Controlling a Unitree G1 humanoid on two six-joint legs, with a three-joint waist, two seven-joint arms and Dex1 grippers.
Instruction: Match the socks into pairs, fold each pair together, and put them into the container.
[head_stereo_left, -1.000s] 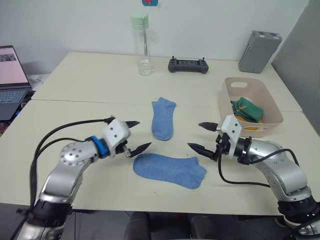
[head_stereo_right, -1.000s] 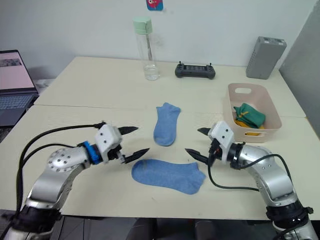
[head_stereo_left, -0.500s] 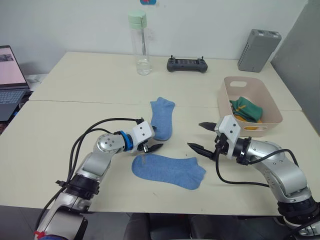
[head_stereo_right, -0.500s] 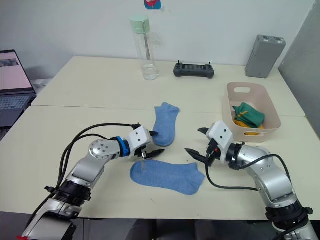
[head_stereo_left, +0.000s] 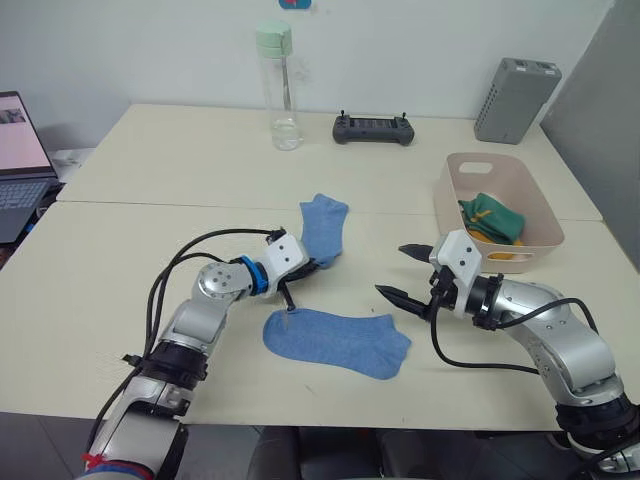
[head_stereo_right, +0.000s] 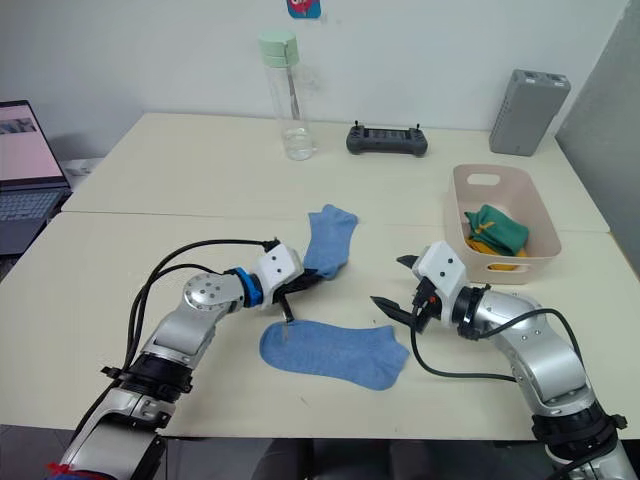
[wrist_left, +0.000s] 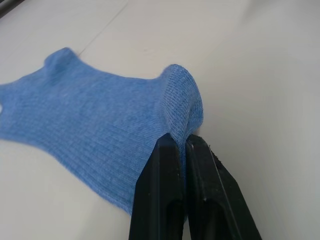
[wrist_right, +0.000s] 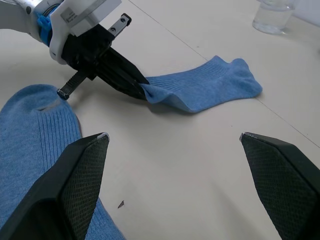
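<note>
Pairing step, blue socks. Left gripper (wrist_left: 182, 145) pinches the cuff of the far sock (head_stereo_left: 322, 227), which lies just beyond the near sock (head_stereo_left: 335, 342) on the table (head_stereo_left: 160, 170). Right gripper (head_stereo_left: 410, 271) hangs spread beside the near sock. Tub (head_stereo_left: 540, 241) holds green and yellow. Next, likely: drag the far sock onto the near one, edges aligned.

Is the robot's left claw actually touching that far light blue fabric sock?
Touching. In the left wrist view, the left claw has its two black fingers shut on the cuff edge of the far light blue fabric sock, fabric pinched between them.
</note>
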